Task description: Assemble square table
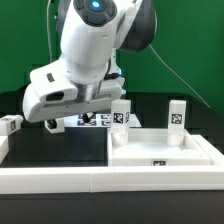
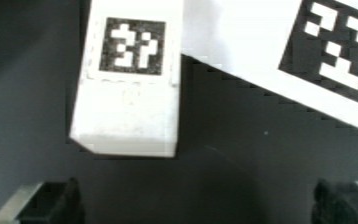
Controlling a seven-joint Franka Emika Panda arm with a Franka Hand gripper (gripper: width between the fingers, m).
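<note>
tool (image 2: 202, 205) is spread wide, empty, leg (image 2: 131, 90) lies just ahead off-centre, I'd line up before squeezing

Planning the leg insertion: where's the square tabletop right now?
Exterior view's right side: the square tabletop lies flat against the long white border wall at the front, with two upright legs along its far edge.

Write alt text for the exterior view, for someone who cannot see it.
A white robot arm bends low over a black table, its tool close above the surface beside the marker board. On the exterior view's right lies the white square tabletop, with two tagged white legs standing upright along its far side.
</note>
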